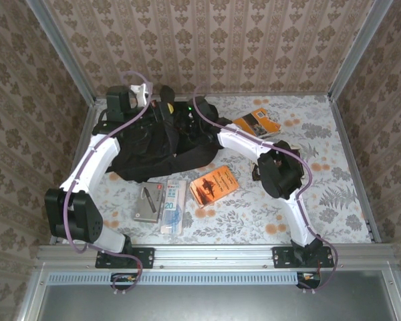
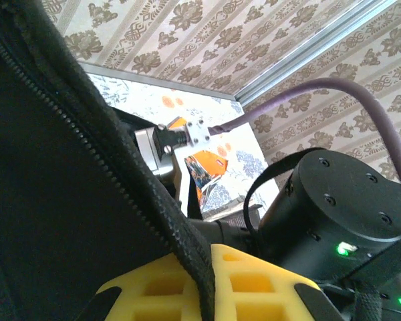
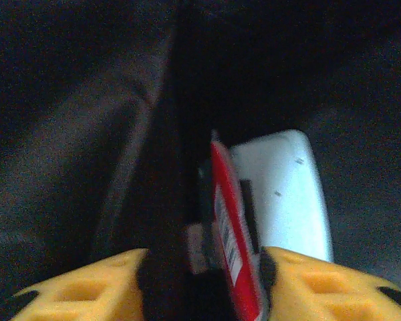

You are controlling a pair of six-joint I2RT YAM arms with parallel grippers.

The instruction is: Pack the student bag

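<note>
The student bag [image 1: 154, 144] is lying far left on the surface [image 1: 334, 200], the left tool [image 2: 199, 281] clenching its zipper edge [image 2: 120, 174]. The right tool [image 3: 200, 281] is sitting inside the bag, its fingers parted around a red packet [image 3: 230, 227] standing edgewise.

My right wrist view is coming through blurred and dark. A thin red item [image 3: 230, 227] is standing between the fingers of my right hand [image 3: 200, 284], its print smearing past reading and its lower end running off the frame; I am not making out the white shape [image 3: 281, 194] behind it. The student bag [image 2: 53, 200] is covering part of my left hand [image 2: 200, 284].
</note>
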